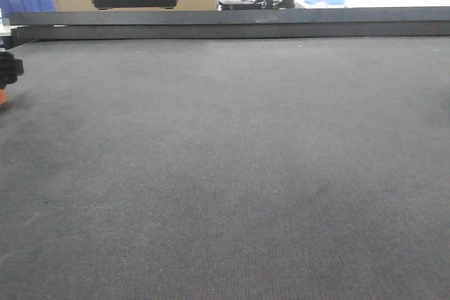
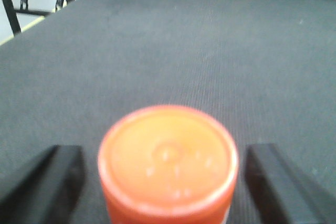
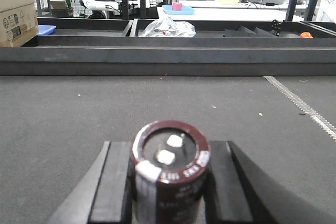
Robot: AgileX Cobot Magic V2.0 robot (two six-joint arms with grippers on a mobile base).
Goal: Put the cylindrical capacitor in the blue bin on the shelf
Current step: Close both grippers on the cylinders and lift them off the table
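Right wrist-mounted view: right claw [image 3: 170,184] grips the upright cylindrical capacitor [image 3: 169,153].

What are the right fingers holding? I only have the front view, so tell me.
Observer: The right fingers are closed on the cylindrical capacitor, its two pale terminals facing up.
Operator: Report the left side.
Observer: The left fingers straddle an orange cylinder, with gaps on both sides.
Operator: Say what lies right of the capacitor.
Observer: A pale ribbed strip runs across the grey mat.
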